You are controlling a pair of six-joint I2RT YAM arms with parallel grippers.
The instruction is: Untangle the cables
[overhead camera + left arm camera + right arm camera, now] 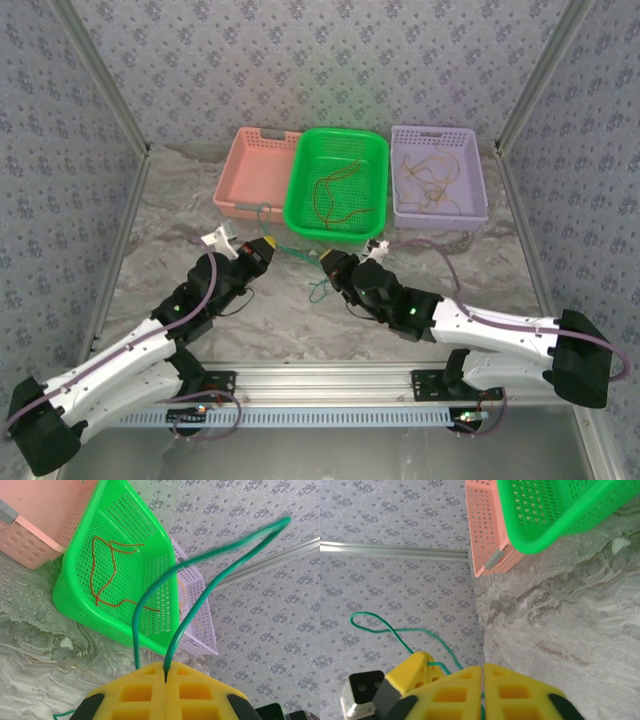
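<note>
My left jaws are shut tight on the green cable (135,635) (a tall loop). My right jaws pinch it too.

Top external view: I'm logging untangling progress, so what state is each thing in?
left gripper, shut on green cable
right gripper, shut on the same green cable
green cable, spanning the gap between both grippers
green basket, holds a red-orange cable
purple basket, holds loose yellow cables
pink basket, no cable visible inside
</note>
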